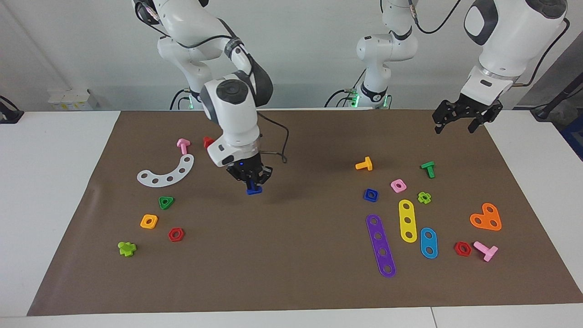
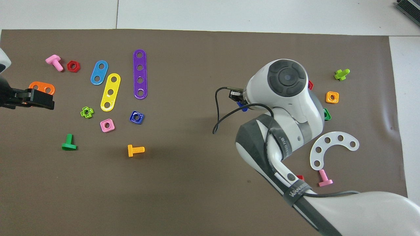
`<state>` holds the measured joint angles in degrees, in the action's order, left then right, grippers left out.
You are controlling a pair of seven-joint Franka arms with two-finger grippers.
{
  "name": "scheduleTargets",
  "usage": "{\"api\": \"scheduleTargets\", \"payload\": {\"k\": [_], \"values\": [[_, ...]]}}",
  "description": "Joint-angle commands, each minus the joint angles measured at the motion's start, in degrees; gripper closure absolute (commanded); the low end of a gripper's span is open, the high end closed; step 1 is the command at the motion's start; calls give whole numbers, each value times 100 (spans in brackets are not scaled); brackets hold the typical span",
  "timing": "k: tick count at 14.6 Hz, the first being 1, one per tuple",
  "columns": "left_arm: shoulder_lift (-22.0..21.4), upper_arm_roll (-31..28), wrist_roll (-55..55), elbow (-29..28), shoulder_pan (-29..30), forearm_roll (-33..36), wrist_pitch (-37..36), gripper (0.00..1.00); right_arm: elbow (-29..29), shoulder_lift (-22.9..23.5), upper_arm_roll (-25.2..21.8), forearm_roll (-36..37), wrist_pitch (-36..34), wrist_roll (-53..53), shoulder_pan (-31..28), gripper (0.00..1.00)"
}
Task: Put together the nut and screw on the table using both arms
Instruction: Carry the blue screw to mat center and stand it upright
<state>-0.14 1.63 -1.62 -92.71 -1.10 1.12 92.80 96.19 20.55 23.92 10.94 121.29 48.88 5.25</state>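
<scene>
My right gripper (image 1: 250, 181) is shut on the dark-blue screw (image 1: 253, 189) and holds it in the air over the brown mat of the table (image 1: 291, 282), head down. In the overhead view only a sliver of the screw (image 2: 243, 106) shows beside the right arm's wrist. The dark-blue square nut (image 1: 370, 195) (image 2: 136, 117) lies flat on the mat beside the pink square nut (image 1: 398, 185). My left gripper (image 1: 460, 122) hangs open and high over the mat's corner at the left arm's end, waiting; its fingers (image 2: 38, 100) show at the overhead view's edge.
Near the nut lie an orange screw (image 1: 364, 164), a green screw (image 1: 428, 169), a lime cross nut (image 1: 424, 197) and purple (image 1: 380, 245), yellow (image 1: 407, 220) and blue (image 1: 428, 242) strips. At the right arm's end lie a white curved strip (image 1: 167, 172), green triangular nut (image 1: 166, 202), orange nut (image 1: 149, 221).
</scene>
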Motion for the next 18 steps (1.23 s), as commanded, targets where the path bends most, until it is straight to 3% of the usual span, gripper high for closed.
{"api": "scheduleTargets", "payload": {"k": [1, 8, 14, 15, 16, 17, 18], "values": [[-189, 31, -41, -203, 48, 73, 10, 0, -285, 335, 394, 311, 140, 797, 28, 100], [-189, 39, -41, -203, 48, 73, 10, 0, -276, 1248, 825, 1892, 544, 2853, 389, 100], [-197, 39, -41, -169, -13, 73, 18, 0, 75, 1381, 887, 1999, 939, 3031, 389, 100], [-197, 48, -41, -168, -31, 73, 27, 0, 84, 1381, 887, 1999, 914, 3031, 389, 63], [-197, 48, -41, -177, -31, 82, 10, 0, 67, 1381, 887, 1999, 879, 3040, 389, 13], [-197, 39, -32, -177, 12, 82, 10, 0, 58, 1373, 887, 1999, 879, 3032, 389, 0], [-197, 39, -6, -142, 30, 73, 10, 0, 49, 1320, 896, 1999, 853, 3023, 337, 0]]}}
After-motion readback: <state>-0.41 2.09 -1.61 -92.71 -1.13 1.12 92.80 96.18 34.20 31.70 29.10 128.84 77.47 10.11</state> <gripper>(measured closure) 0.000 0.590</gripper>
